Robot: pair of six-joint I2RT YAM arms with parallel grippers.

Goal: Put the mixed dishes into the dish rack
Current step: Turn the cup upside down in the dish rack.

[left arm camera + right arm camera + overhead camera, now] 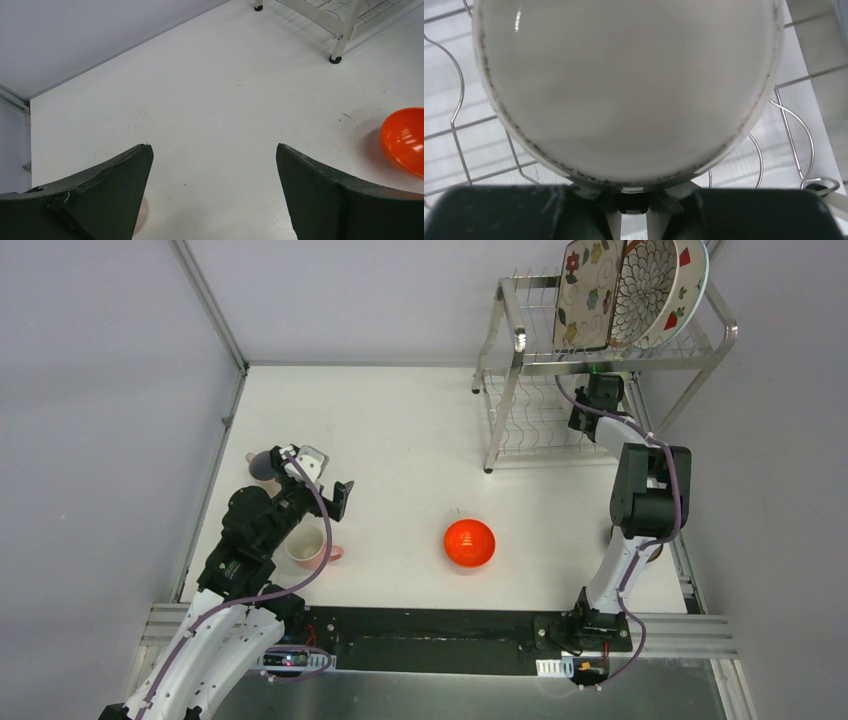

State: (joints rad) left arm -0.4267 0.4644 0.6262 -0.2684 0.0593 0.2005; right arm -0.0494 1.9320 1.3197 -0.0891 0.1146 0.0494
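The pale glazed ceramic bowl with a speckled rim (624, 85) is stiff, slick and breakable. The right claw (634, 196) pinches its near rim, the bowl just ahead over the silver wire dish rack's (519, 338) lower shelf. Only the right wrist view shows that grip; the top view shows the left claw (325, 478) spread wide, empty

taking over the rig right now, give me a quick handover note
Left gripper: open, empty, above the table near the pink cup.
Right gripper: shut on the rim of a pale bowl, over the lower wire shelf of the rack; can't tell if the bowl rests on it yet.
Done: floral plate, brown-petal plate and strawberry plate stand on the top shelf.
Left: release the pale bowl, then load the pink cup, the red bowl and a dark dish half hidden by the left arm.
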